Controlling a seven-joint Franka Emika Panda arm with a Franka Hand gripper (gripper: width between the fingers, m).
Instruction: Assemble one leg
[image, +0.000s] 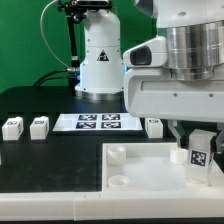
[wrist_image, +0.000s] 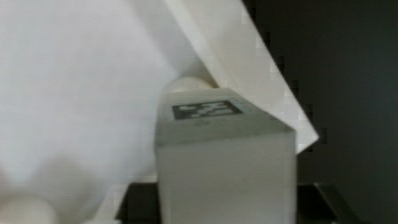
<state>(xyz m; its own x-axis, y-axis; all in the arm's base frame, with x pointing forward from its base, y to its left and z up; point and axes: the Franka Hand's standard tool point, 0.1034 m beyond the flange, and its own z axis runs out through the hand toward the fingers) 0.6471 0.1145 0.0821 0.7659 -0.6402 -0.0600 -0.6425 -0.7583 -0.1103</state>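
1. My jaws are pressed in on 1 leg (image: 200, 153), pinching it upright with its tag (image: 197, 156) turned toward the exterior camera.
2. The leg hangs over the board (image: 150, 176), at the exterior view's right and close to the board's near edge. I cannot tell whether its foot touches the board.
3. The board lies flat on the black bench (image: 50, 165). 2 round sockets (image: 117, 153) (image: 117, 182) show at its corners on the exterior view's left.
4. 2 spare legs (image: 12, 127) (image: 39, 126) stand near each other on the bench beyond the board, at the exterior view's left.
5. A 3rd spare (image: 154, 126) stands just beside the marker board (image: 100, 122), on its right in the exterior view. The marker board lies flat between it and the other 2.
6. In the wrist view the pinched leg fills the middle, with its tag near the top end. A white surface (wrist_image: 71, 90) spreads behind it, too blurred to say more.
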